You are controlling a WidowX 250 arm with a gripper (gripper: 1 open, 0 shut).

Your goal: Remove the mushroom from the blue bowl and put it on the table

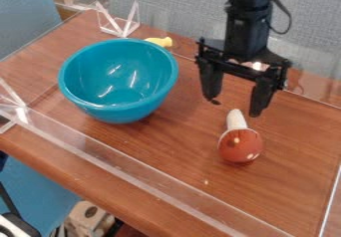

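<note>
- Brown wood-grain table (167,146), edged with low clear walls (136,179).
- Glossy blue bowl (118,80), upright.
- Mushroom (240,143), lying apart from the bowl, its cap red-orange.
- Small yellow object (162,42) behind the bowl.

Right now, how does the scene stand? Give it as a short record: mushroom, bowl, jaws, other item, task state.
mushroom: red-capped toy with cream-white stem, lying on the brown wood-grain table, stem pointing away from the camera
bowl: round glossy teal-blue plastic bowl, nothing visible inside
jaws: black, open, above the table beyond the mushroom, holding nothing
other item: small yellow object behind the bowl
task state: mushroom out of the bowl, on the table
</note>
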